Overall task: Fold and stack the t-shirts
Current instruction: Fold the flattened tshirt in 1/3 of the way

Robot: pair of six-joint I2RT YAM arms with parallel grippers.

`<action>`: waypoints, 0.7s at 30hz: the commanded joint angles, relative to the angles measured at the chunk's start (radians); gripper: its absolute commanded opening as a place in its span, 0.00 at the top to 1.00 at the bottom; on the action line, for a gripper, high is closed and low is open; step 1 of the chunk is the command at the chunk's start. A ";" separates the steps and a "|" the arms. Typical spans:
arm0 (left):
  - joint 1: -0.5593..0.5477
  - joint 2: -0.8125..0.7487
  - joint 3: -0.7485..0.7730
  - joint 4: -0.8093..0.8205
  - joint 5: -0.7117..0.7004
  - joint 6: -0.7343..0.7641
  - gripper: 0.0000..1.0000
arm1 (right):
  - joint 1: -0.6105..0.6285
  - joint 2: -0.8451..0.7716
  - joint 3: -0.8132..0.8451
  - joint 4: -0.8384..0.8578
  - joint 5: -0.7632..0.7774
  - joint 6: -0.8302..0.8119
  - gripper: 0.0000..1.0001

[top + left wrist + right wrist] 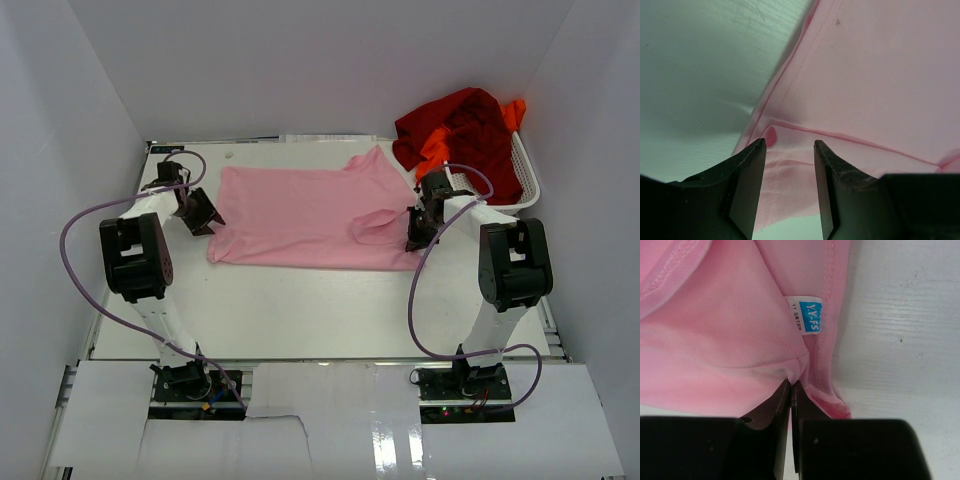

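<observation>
The pink shirt (300, 215) lies spread on the white table (300, 310), close to the middle and slightly toward 12 o'clock. Most of it is flat. Its 3 o'clock side is rumpled, with a fold of cloth turned back over itself.

The left gripper (208, 222) sits at the shirt's 8 o'clock corner. In the left wrist view its two dark fingers (751, 170) stand apart with a clear gap between them. The stitched hem corner of the shirt (870, 75) lies just past the tips. Bare table shows at 10 o'clock from them. The fingers are not pressed on the cloth, and I cannot tell whether the tips touch it.

The right gripper (415, 238) is at the shirt's 4 o'clock edge, by the rumpled part. In the right wrist view its fingers (782, 410) are pressed together, and a small pinch of pink cloth is caught at the tips. A blue and white label (808, 315) sewn inside the shirt shows just above them at 12 o'clock. Bare table lies at 3 o'clock.

At 1 o'clock on the table stands a white mesh basket (528, 170). The dark red shirt (465, 125) is heaped over it. The orange shirt (435, 150) is bunched up with it and shows at the heap's 9 o'clock and 3 o'clock sides. Both are well apart from the left gripper. The basket is near the right gripper.
</observation>
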 commanded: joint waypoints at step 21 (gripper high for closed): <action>-0.010 0.044 0.099 -0.049 -0.025 0.007 1.00 | -0.015 -0.022 -0.018 0.015 -0.013 -0.015 0.92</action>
